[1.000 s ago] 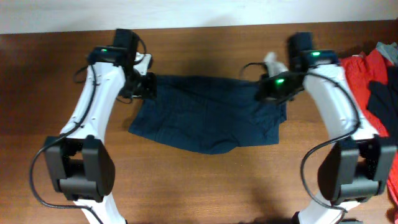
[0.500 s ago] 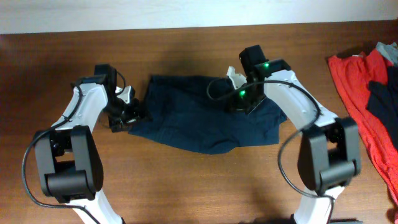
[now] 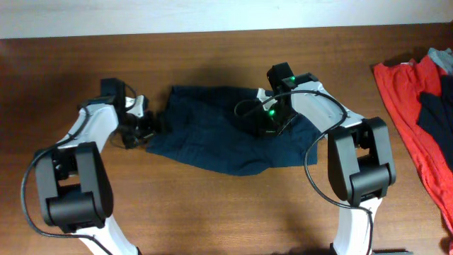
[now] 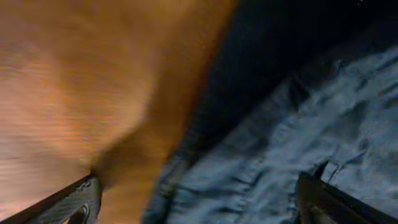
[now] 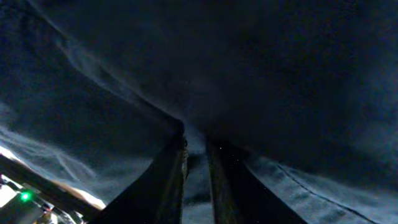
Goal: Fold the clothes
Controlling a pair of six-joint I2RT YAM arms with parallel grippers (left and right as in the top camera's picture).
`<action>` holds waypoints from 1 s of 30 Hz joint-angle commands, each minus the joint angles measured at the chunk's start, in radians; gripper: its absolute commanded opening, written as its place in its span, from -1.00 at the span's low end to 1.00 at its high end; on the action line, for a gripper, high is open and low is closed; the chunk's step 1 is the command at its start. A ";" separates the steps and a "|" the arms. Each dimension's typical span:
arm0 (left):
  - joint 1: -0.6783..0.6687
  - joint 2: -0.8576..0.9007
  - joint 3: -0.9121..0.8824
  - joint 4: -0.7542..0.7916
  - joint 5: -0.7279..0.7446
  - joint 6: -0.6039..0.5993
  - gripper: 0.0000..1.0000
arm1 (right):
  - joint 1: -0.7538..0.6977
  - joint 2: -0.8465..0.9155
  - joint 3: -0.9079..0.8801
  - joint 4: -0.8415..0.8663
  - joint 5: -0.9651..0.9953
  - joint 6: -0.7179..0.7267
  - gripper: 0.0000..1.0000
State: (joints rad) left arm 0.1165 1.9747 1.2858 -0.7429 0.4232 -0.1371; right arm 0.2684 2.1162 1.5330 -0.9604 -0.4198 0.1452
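Dark navy shorts [image 3: 212, 142] lie crumpled on the wooden table in the overhead view. My left gripper [image 3: 147, 129] is at the shorts' left edge. In the left wrist view its fingers [image 4: 199, 205] are wide open, with the fabric edge [image 4: 261, 162] lying between them and not gripped. My right gripper [image 3: 263, 126] is over the right-centre of the shorts. In the right wrist view its fingers [image 5: 194, 168] are slightly open over a fold of the dark cloth [image 5: 249, 74]. The shorts' right part lies where it was.
A pile of red clothes [image 3: 407, 92] with a dark garment [image 3: 433, 110] on it lies at the table's right edge. Bare wood [image 3: 212, 212] lies in front of the shorts and also shows in the left wrist view [image 4: 74, 93].
My right gripper has moved left from the shorts' right top corner to their right-centre. My left gripper has dropped from the top left corner to the left edge.
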 commanded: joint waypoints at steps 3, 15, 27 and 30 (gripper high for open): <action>0.100 0.009 -0.015 0.053 0.297 0.256 0.98 | 0.007 0.018 -0.008 -0.013 0.013 0.009 -0.67; 0.021 0.145 -0.015 0.056 0.280 0.341 0.98 | 0.007 0.018 -0.008 -0.122 0.151 -0.064 -0.74; -0.111 0.235 -0.013 0.125 0.359 0.309 -0.16 | 0.008 0.018 -0.008 -0.124 0.163 -0.089 -0.74; -0.119 0.231 -0.002 0.102 0.359 0.274 -0.89 | 0.008 0.018 -0.008 -0.124 0.163 -0.089 -0.74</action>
State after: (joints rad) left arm 0.0166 2.1536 1.3109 -0.6109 0.8452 0.1738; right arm 0.2684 2.1162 1.5330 -1.0821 -0.2710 0.0689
